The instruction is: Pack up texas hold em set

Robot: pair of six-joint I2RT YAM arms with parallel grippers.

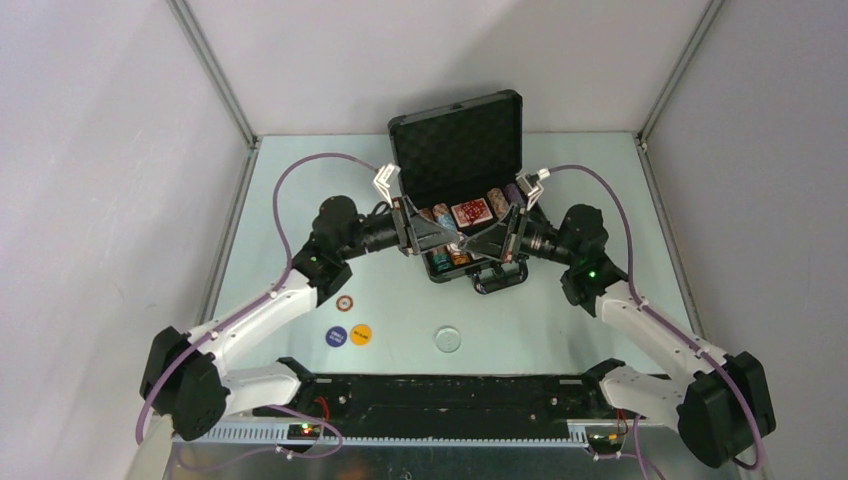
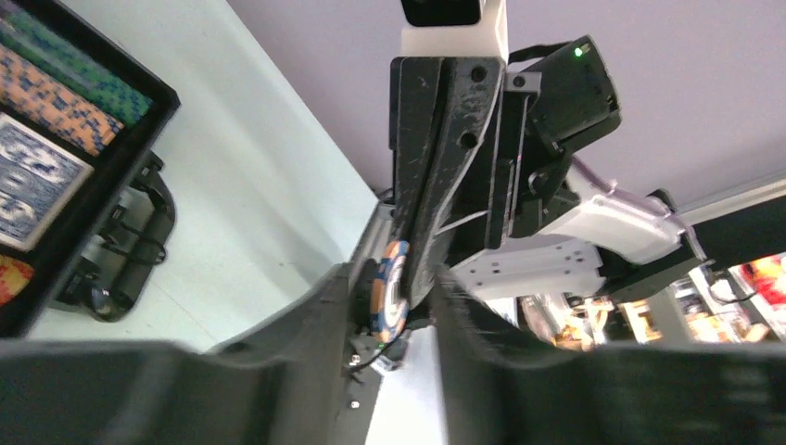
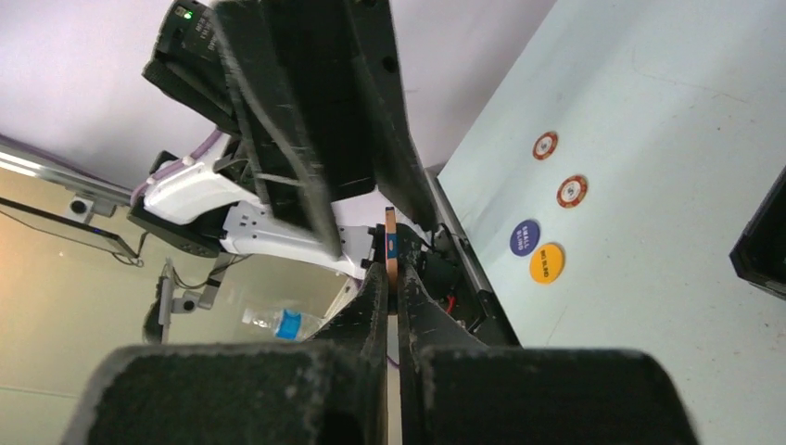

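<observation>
The black case (image 1: 462,190) lies open at the back with foam lid up, rows of striped chips (image 2: 65,88), a red card deck (image 1: 471,211) and a blue card deck (image 2: 32,190) inside. Both grippers meet tip to tip over its front edge. My right gripper (image 3: 390,273) is shut on an orange, blue and white poker chip (image 3: 391,243), held edge-on. In the left wrist view that chip (image 2: 389,292) sits between the jaws of my left gripper (image 2: 394,311), which stand apart and wider than the chip. The dice are out of view.
Near the left arm on the table lie a red and white chip (image 1: 344,303), a blue button (image 1: 336,336) and a yellow button (image 1: 360,334). A pale round button (image 1: 448,339) lies at front centre. The case's handle (image 2: 139,250) sticks out toward the arms.
</observation>
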